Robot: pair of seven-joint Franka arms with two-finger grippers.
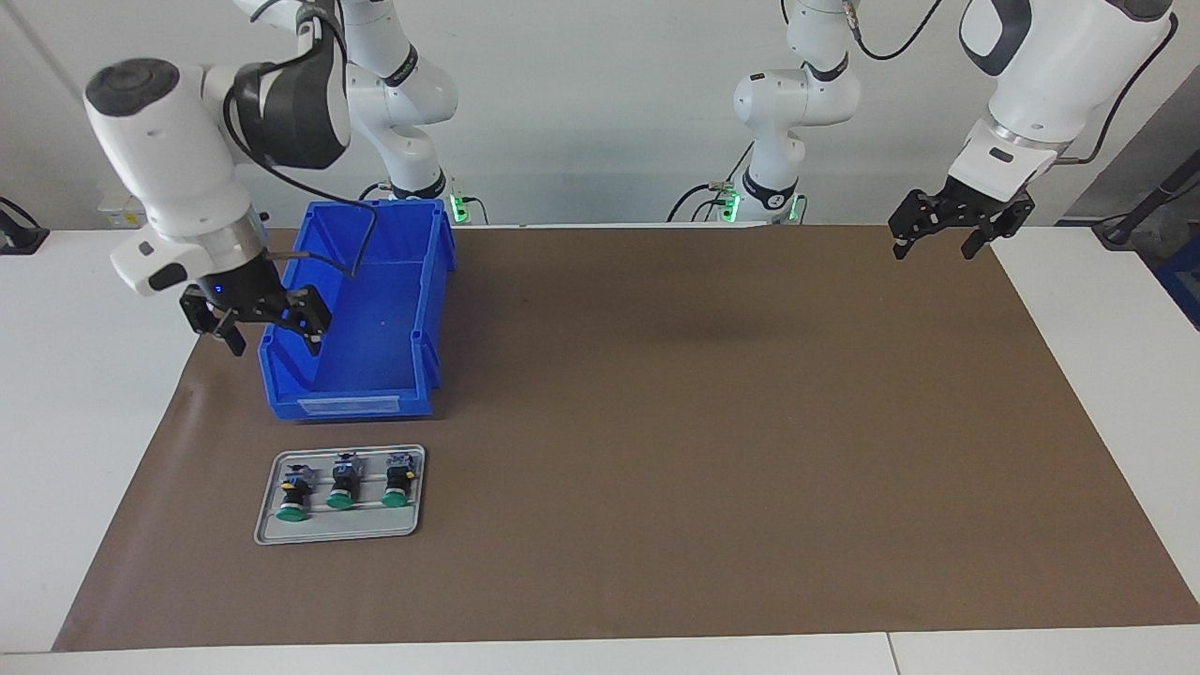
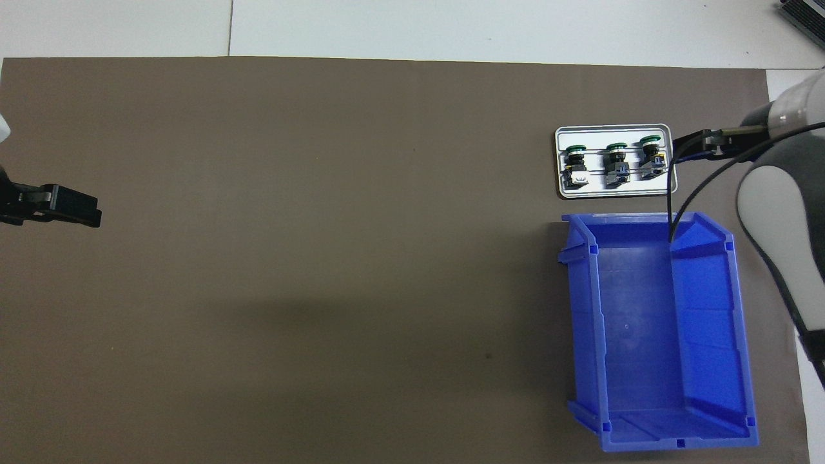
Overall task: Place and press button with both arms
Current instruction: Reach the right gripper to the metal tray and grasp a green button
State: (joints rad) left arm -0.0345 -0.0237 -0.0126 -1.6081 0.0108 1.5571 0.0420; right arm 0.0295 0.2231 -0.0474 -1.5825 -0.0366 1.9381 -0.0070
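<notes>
Three green-capped buttons [image 1: 341, 487] [image 2: 615, 161] lie side by side on a small grey tray [image 1: 339, 530] [image 2: 615, 190], caps pointing away from the robots. My right gripper [image 1: 272, 339] [image 2: 693, 142] is open and empty. It hangs in the air by the blue bin's outer wall at the right arm's end of the table, and from above it shows just beside the tray. My left gripper [image 1: 935, 249] [image 2: 84, 209] waits open and empty above the mat's corner at the left arm's end.
An empty blue bin [image 1: 347, 405] [image 2: 583, 309] stands on the brown mat [image 1: 703, 422], nearer to the robots than the tray. A black cable from the right arm drapes over the bin. White table borders the mat.
</notes>
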